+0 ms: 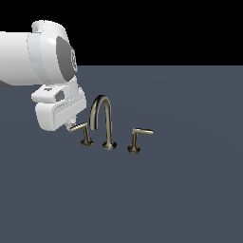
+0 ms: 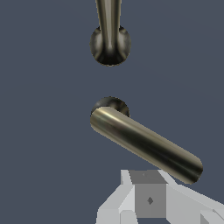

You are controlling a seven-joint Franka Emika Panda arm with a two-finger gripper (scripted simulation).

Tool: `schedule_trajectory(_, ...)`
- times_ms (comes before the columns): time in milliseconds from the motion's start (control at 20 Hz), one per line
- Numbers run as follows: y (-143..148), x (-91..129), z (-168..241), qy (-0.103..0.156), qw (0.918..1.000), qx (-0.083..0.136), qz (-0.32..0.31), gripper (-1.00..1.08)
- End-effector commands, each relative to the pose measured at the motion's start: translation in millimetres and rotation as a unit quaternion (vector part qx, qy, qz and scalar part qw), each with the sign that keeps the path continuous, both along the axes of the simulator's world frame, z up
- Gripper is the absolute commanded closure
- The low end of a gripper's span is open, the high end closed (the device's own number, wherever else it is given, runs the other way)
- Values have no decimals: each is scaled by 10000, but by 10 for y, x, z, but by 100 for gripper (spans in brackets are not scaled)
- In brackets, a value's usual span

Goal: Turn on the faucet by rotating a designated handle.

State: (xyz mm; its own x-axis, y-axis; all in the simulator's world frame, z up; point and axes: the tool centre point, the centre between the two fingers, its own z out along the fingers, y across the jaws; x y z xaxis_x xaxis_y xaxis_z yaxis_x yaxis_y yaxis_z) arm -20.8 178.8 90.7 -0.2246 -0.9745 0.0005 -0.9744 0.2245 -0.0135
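The brass faucet has an arched spout (image 1: 101, 114) between two lever handles on the dark floor. The handle (image 1: 83, 131) is the one at the exterior view's left, and its thin bar points left toward my hand. My gripper (image 1: 72, 125) hangs from the white hand right at the tip of that bar, touching or nearly touching it. In the wrist view the bar (image 2: 144, 144) runs across just beyond my gripper (image 2: 149, 194), whose fingers look pressed together and hold nothing. The spout (image 2: 109, 26) shows beyond it.
The twin handle (image 1: 135, 140), with its bar pointing to the exterior view's right, stands on the far side of the spout from my hand. The flat dark grey floor (image 1: 180, 190) runs all around the faucet. My white arm fills the exterior view's upper left.
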Motion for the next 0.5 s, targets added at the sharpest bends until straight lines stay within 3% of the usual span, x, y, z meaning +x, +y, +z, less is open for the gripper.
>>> schedule_trajectory(0,-7,-46,1,13,10000,-13,22,108)
schedule_trajectory(450,-199,-288,1,49,10000,7,32,108)
